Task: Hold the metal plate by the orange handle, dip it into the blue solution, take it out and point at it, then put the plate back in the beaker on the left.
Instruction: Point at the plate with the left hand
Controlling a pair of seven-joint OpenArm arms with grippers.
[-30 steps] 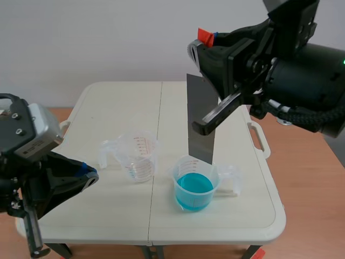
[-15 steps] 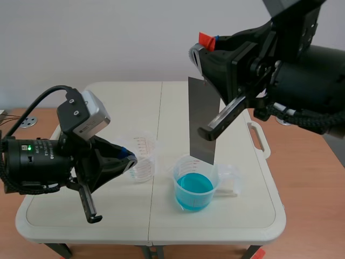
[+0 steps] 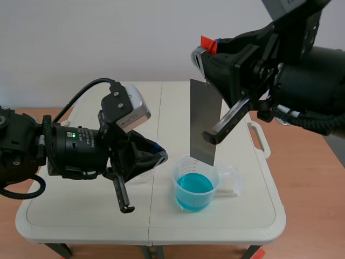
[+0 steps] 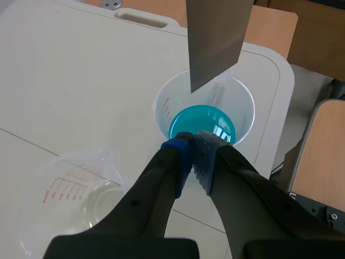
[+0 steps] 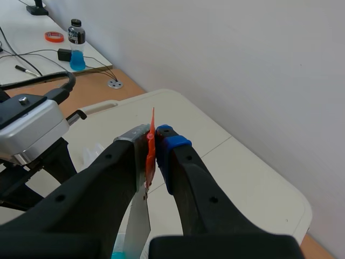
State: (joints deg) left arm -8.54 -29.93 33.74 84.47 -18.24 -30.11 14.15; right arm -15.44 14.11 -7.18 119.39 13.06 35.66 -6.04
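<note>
The right gripper (image 5: 157, 144) is clamped on the orange handle (image 3: 207, 42), which is pinched edge-on between its two pads. The metal plate (image 3: 204, 121) hangs upright from the handle, raised over the right half of the table (image 3: 97, 216). Its lower edge is cut on a slant. The lowest corner sits at the mouth of the right beaker (image 3: 186, 204) and is clear of the liquid.

This beaker is clear plastic with a handle and stands near the table's front. The blue solution (image 3: 194, 185) fills only its lower part. In the left wrist view the solution's surface is a bright turquoise disc, with the beaker's wall rising well above it.

The left gripper (image 4: 192, 147) has its fingers together. The blue pad and the grey dotted pad touch, with nothing between them. Its tip is just at the near side of the right beaker and aims toward the plate and the solution.

The left beaker (image 4: 64, 194) is also clear, with red scale marks, and looks empty. It stands beside and under the left gripper, apart from the right beaker. In the scene view the left arm hides most of it.

On a desk beyond the table, the right wrist view shows a small bottle (image 5: 77, 46) holding blue liquid.
</note>
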